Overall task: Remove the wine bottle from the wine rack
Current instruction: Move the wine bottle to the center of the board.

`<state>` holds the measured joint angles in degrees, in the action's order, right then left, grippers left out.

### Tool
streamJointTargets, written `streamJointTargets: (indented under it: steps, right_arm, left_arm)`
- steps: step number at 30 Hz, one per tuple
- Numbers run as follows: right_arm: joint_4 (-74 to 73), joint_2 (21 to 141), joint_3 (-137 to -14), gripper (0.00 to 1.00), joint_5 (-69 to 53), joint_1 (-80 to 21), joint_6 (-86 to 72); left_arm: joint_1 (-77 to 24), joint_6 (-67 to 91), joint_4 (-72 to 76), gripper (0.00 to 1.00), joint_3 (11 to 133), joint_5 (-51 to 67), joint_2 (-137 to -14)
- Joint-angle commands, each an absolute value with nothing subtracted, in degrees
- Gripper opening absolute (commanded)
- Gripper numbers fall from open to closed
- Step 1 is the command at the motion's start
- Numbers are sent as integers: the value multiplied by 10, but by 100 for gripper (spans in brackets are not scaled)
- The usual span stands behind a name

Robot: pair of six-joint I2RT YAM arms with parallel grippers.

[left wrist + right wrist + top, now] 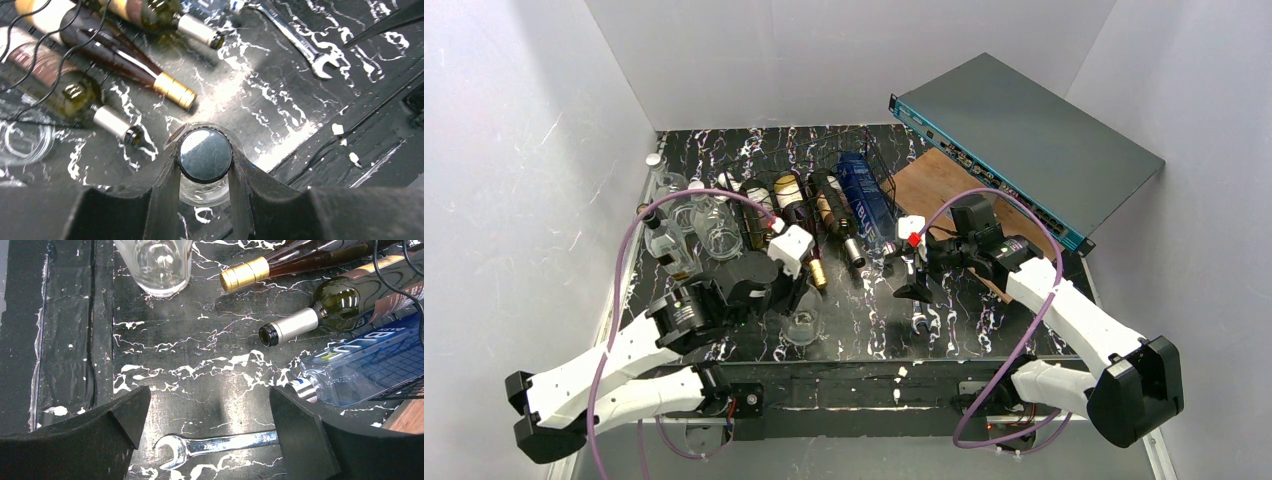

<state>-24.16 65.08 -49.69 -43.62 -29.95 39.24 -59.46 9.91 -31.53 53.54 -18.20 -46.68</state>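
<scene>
The flat grey box (1034, 140) is sitting at two o'clock on the table, overlapping a wooden board (934, 180). At twelve o'clock the wine rack (876, 172) is cradling four bottles side by side. Three are wine bottles (834, 210), two with silver necks and one gold-capped bottle (175, 90) between them. One clear blue-labelled bottle (862, 190) is lying at the right end. All four are pointing their necks toward the arms. A cluster of clear glassware (714, 235) is standing at ten o'clock, too crowded for me to count. The left gripper (205, 156) is clamping the dark round cap of one small glass jar (202, 192), which is standing upright on the table. The wine bottles are lying at twelve o'clock from it, near but not touching, the gold-capped neck nearest. The right gripper (207, 405) is hanging with its jaws spread wide, gripping nothing, with the bottle necks at ten o'clock from it. One wrench (215, 444) is lying on the table beneath it.
</scene>
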Motion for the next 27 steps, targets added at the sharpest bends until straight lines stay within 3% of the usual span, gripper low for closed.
streamJointTargets:
  steps: [1,10,15,20,27]
  right_arm:
    - [-228,641,-489,98,-436,-295,402]
    - [-227,644,-488,98,-433,-293,402]
    - [-227,646,-487,98,-433,-293,403]
    - [-226,646,-486,98,-432,-292,404]
    - [-226,645,-484,98,-429,-292,404]
  left_arm:
    - [-593,116,-344,0,583,-263,-418]
    - [-584,63,-326,0,552,-429,-363]
    - [-557,-6,-243,0,496,-500,-315]
    - [-511,-57,-169,0,458,-506,-282]
    - [-435,-78,-143,0,458,-439,-336]
